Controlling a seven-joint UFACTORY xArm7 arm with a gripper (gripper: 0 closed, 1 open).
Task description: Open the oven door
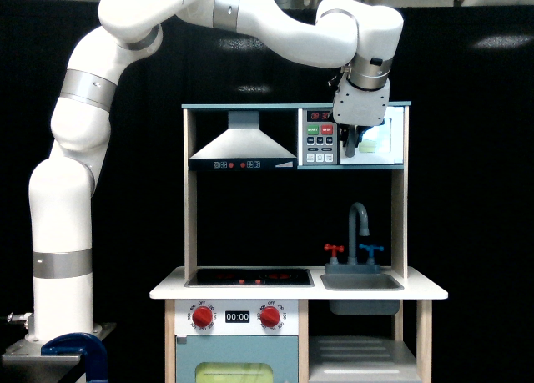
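Observation:
High on the toy kitchen's right shelf sits the small white oven door (382, 138) with its square yellow-green window. My gripper (351, 143) hangs in front of the door's left edge, between the button panel (319, 143) and the window. Its dark fingers (345, 147) point down and stand close together around the vertical grey bar handle, which stays mostly visible. The door's left edge looks slightly shifted to the exterior view's right, as if a little ajar.
A grey range hood (242, 145) hangs to the exterior view's left of the button panel. Below are the hob (249, 276), the sink (362, 280) with a grey tap (359, 220), red knobs, and the larger blue-grey door (237, 362). The arm's base stands at the exterior view's left.

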